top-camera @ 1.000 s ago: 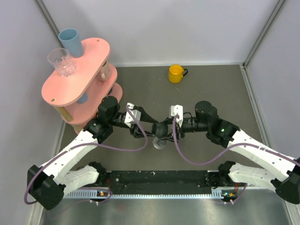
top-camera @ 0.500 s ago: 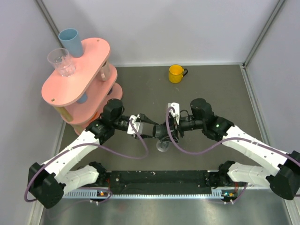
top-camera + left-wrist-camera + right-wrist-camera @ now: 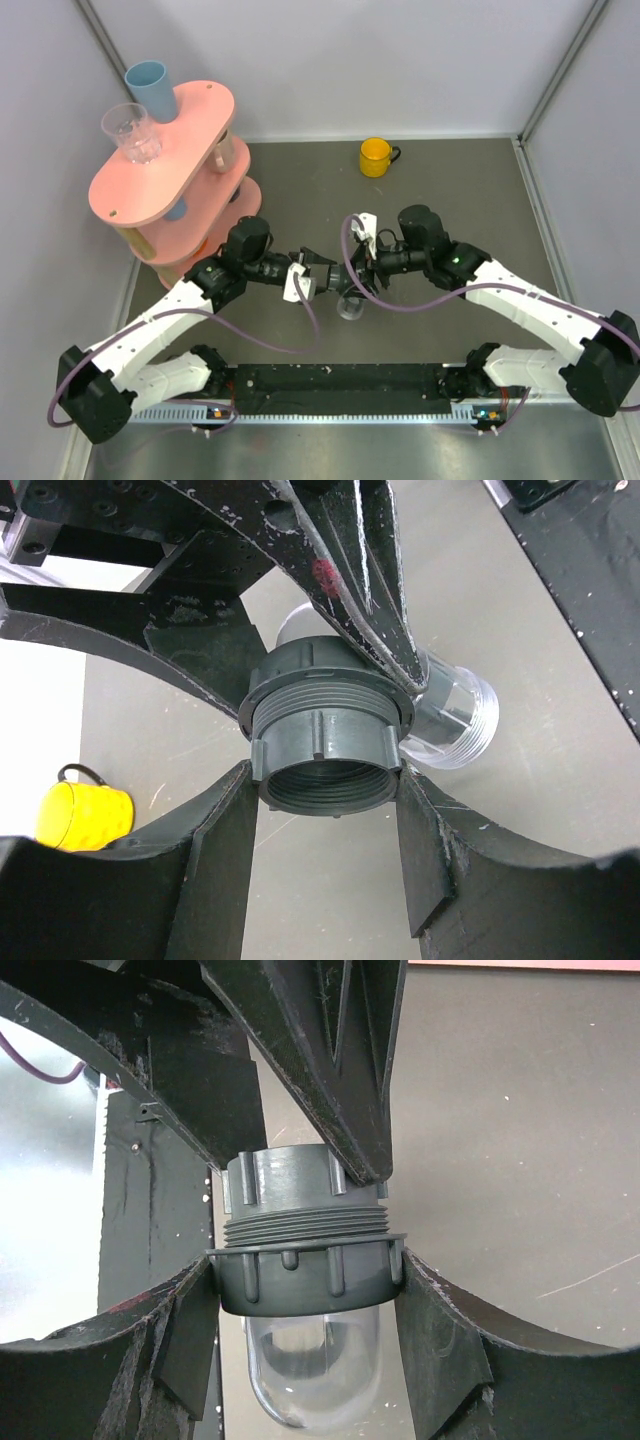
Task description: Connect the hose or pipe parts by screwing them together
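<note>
Both arms reach inward and meet over the middle of the bench (image 3: 450,200), closer to its near edge than its far one. The pipe parts are held between them.

The left tool (image 3: 325,280) is closed on the collar (image 3: 325,750), a grey ring with thread inside its open mouth and ribs on its outer wall. In the left wrist view its two fingers (image 3: 215,865) press on opposite sides of that ring. The mouth faces the camera.

The right tool (image 3: 365,272) grips the nut (image 3: 305,1280), a grey ribbed ring. In the right wrist view its fingers (image 3: 445,1335) clamp the nut from both sides. A band of outer thread shows just above the nut, and the collar (image 3: 290,1175) sits right on that thread, touching it. How far the thread has gone in cannot be told.

A clear tube (image 3: 310,1375) with a rounded end sticks out of the nut on the side away from the collar. From above, this tube (image 3: 348,308) points toward the near edge, and it cannot be told whether it touches the bench.

The fingers of each tool cross close to those of the other, at an angle, on neighbouring rings.

A yellow mug (image 3: 375,157) stands near the far edge, about mid-width, well apart from the arms. A pink rack (image 3: 160,160) stands by the left edge toward the far corner. A blue cup (image 3: 150,85) and a clear glass (image 3: 130,130) stand on its top shelf.
</note>
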`<state>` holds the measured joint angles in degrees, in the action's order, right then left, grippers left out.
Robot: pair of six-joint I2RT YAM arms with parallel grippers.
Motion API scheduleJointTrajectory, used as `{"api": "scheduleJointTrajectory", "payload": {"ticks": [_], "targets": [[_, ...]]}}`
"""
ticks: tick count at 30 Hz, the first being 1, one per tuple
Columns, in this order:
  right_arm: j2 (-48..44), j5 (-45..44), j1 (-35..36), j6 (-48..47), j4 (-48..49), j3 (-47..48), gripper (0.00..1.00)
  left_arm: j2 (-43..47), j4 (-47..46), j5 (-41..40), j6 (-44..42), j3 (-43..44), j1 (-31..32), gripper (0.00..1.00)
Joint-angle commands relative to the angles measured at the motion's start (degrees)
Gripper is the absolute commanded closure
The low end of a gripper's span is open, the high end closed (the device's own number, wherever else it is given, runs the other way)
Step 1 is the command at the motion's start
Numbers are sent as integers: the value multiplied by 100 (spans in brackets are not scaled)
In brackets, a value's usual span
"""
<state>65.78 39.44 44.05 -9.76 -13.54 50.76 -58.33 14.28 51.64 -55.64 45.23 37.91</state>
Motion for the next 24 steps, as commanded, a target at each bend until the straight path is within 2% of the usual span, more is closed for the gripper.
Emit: {"api": "scheduleJointTrajectory", "payload": {"ticks": [1, 4, 5, 7, 9, 10, 13, 14, 15, 24], "targets": [[5, 565, 130, 334, 1407, 707, 100, 23, -576, -303, -518, 197, 331, 100], [-4, 512, 121, 290, 1363, 672, 100, 40, -584, -496, -457, 197, 331, 100], [-12, 495, 112, 264, 1372, 663, 100, 67, -593, -558, -431, 196, 331, 95], [-39, 459, 112, 212, 1372, 619, 100, 137, -628, -751, -334, 188, 322, 76], [-74, 424, 112, 194, 1372, 593, 100, 207, -760, -865, -141, 126, 322, 69], [-83, 398, 104, 150, 1372, 558, 100, 251, -795, -909, -80, 109, 313, 61], [-118, 354, 104, 97, 1187, 514, 100, 286, -752, -954, -96, 135, 296, 54], [-127, 336, 104, 80, 1161, 505, 100, 295, -743, -928, -105, 118, 296, 47], [-127, 327, 95, 45, 1152, 487, 100, 287, -752, -919, -105, 117, 296, 28], [-136, 240, 86, -61, 1117, 417, 100, 287, -778, -1094, -88, 73, 296, 24]]}}
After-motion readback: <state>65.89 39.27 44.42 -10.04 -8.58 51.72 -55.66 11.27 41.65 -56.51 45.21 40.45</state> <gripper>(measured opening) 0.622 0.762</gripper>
